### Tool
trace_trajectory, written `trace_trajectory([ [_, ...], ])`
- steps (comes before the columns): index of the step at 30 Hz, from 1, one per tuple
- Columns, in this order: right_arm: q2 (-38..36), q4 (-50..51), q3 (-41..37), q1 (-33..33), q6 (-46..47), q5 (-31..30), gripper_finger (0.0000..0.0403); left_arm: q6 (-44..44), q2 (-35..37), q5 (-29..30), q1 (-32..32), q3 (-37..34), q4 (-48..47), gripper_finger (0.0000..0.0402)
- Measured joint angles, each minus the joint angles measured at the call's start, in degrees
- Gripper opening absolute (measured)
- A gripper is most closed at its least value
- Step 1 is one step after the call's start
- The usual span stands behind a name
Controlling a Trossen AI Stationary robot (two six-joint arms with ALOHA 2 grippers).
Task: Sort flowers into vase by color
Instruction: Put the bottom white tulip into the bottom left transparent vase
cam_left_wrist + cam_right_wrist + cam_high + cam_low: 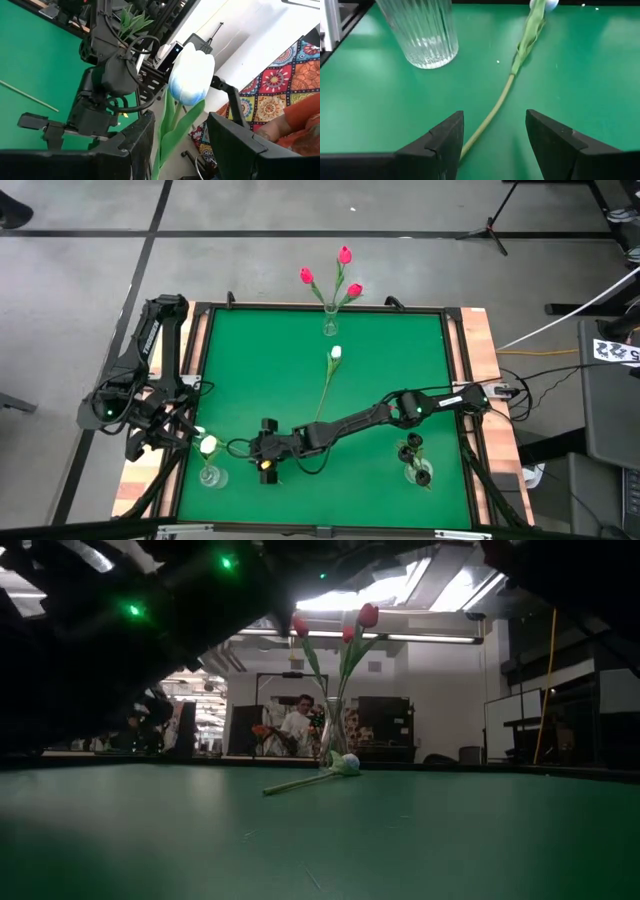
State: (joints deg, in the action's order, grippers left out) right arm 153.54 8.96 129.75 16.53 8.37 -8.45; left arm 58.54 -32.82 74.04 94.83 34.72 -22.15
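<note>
My left gripper [190, 432] hovers open at the table's left side, well above and to the left of the ribbed glass vase [211, 476]. In its wrist view a white tulip head [192, 75] shows beyond the fingertips, and stem and leaf [169, 127] run back between the fingers. My right gripper [262, 460] is open and low, right of that vase [427, 35]. A green stem [492, 112] lies on the table between its fingers and leads to a white head [542, 4]. Another white tulip [328, 380] lies flat mid-table. My left gripper [180, 120] has the white tulip's stem [167, 135] between its parted fingers, close beside one finger [142, 140]. I cannot tell whether it touches the stem. My right gripper [495, 117] straddles the lying stem without visibly touching it.
A vase with three pink-red tulips [331, 320] stands at the far edge's middle and also shows in the low view [336, 740]. A vase with black tulips [416, 468] stands near the right front. The right arm stretches across the table's near half. A person sits in the room beyond.
</note>
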Motion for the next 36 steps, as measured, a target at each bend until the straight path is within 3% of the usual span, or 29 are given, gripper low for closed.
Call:
trace_trajectory([
  [8,1.5,0.5,0.0,0.1,0.4,0.9,0.0214,0.0,0.0,0.0,0.0,0.0,0.0,0.0180],
  [18,0.9,8.3,0.2,0.1,3.5,-1.4,0.0214,0.0,0.0,0.0,0.0,0.0,0.0,0.0180],
  [29,-4.4,25.0,-0.2,-4.7,3.2,-2.8,0.0214,0.0,0.0,-0.1,0.0,0.0,0.0,0.0180],
  [36,-8.2,27.2,-0.2,-7.0,-0.1,-6.4,0.0214,0.0,0.0,-0.1,0.0,0.0,0.0,0.0180],
])
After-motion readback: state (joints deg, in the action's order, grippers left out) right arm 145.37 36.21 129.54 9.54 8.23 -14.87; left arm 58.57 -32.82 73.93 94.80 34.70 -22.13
